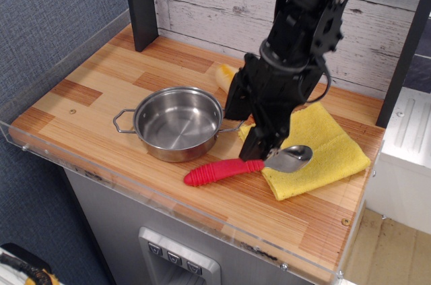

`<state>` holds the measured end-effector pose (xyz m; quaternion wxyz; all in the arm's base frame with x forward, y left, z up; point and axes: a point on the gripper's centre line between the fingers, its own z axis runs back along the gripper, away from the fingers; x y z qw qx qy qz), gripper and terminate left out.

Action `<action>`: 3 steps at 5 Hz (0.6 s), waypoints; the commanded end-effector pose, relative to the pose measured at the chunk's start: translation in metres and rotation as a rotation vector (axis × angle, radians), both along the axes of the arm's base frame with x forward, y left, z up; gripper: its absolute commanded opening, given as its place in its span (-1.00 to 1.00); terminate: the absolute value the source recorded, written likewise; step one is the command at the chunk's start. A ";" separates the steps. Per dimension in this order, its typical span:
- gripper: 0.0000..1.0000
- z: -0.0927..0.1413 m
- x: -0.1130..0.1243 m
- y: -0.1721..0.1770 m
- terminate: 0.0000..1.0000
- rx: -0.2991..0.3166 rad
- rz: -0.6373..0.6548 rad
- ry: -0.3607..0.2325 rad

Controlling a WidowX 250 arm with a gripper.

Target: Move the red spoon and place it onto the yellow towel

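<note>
The red spoon (222,171) lies flat at the front of the table. Its ribbed red handle rests on the wood and its silver bowl (291,157) rests on the front-left edge of the yellow towel (323,147). The towel lies folded at the right of the table. My black gripper (254,150) hangs just above the spoon's neck, with its fingers spread and nothing in them. The arm hides the towel's back-left part.
A steel pot (176,123) with small loop handles stands left of the gripper, close to the spoon's handle. A yellow-orange loaf (224,76) lies behind the pot, partly hidden by the arm. A clear rim runs along the table's front edge (202,214).
</note>
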<state>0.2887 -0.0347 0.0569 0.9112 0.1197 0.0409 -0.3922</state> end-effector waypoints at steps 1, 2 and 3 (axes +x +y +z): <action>1.00 0.076 -0.003 0.013 -1.00 -0.068 0.007 -0.267; 1.00 0.073 -0.010 0.017 -1.00 -0.061 0.021 -0.254; 1.00 0.070 -0.011 0.020 1.00 -0.057 0.023 -0.243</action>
